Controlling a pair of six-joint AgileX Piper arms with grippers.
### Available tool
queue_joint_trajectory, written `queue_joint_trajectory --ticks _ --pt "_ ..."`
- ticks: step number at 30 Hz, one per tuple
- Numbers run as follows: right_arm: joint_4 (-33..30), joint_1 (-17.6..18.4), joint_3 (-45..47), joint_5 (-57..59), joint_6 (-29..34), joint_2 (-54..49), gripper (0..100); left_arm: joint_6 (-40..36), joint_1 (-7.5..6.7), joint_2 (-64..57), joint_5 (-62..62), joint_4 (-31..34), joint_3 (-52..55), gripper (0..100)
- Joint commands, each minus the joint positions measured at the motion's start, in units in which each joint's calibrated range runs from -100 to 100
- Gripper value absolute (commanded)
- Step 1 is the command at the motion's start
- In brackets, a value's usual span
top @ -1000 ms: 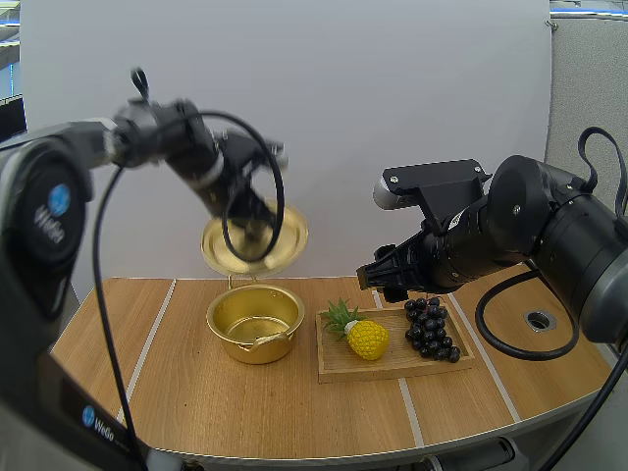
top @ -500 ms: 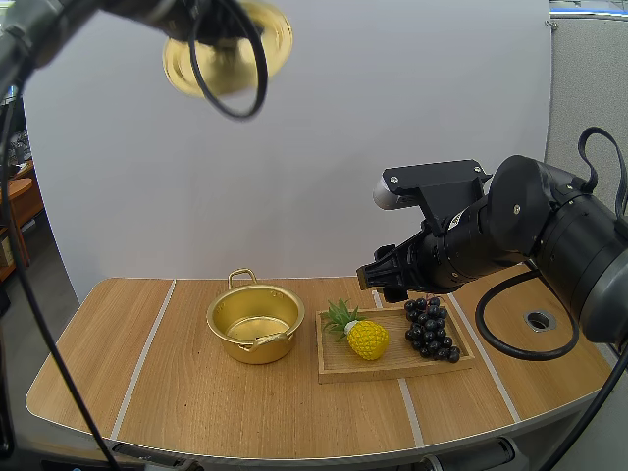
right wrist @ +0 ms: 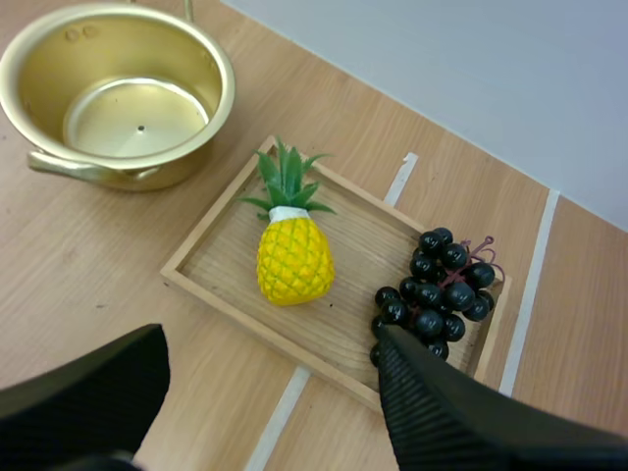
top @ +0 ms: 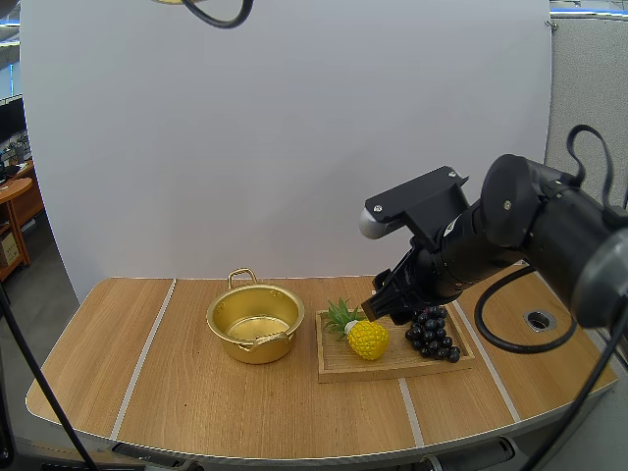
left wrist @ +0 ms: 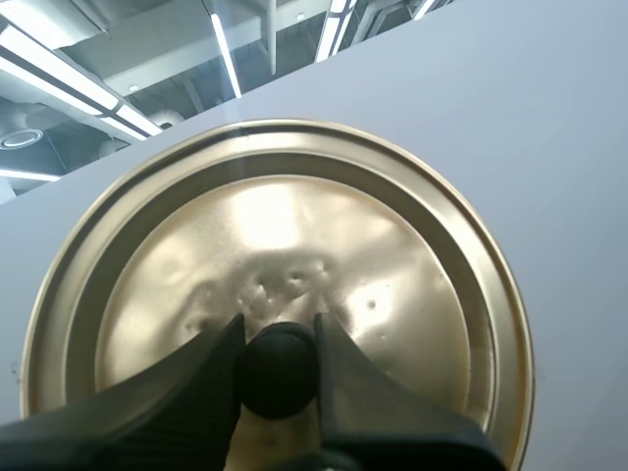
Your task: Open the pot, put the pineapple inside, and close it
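Note:
The gold pot (top: 255, 322) stands open on the table, left of a wooden tray (top: 392, 366). On the tray lies a yellow pineapple (top: 366, 339) with green leaves, its leaves towards the pot. My right gripper (top: 379, 310) hovers just above and behind the pineapple. In the right wrist view its fingers stand wide apart over the pineapple (right wrist: 292, 257), with the pot (right wrist: 118, 93) beyond. My left gripper (left wrist: 278, 339) is shut on the black knob (left wrist: 278, 361) of the gold lid (left wrist: 294, 235), held high in the air.
A bunch of dark grapes (top: 432, 332) lies on the right half of the tray, close beside the pineapple. The wooden table (top: 196, 392) has bare room in front and to the left. A round hole (top: 539, 320) sits at its right.
The left arm has carried the lid up and out of the top of the high view. The right gripper has dropped a little.

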Motion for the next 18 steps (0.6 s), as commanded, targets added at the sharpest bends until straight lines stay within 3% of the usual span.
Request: queue_joint_trajectory --ticks 1,9,18 --pt "0.3 -0.2 -0.5 0.1 -4.1 3.7 100 -0.6 -0.18 -0.3 -3.6 0.1 -0.6 0" --pt "1.4 -0.2 -6.3 0.1 -9.4 18.9 100 -0.6 -0.18 -0.3 -3.6 0.1 -0.6 0" --pt "3.3 -0.2 -16.2 4.4 -10.5 28.6 100 -0.6 -0.18 -0.3 -3.6 0.1 -0.6 0"
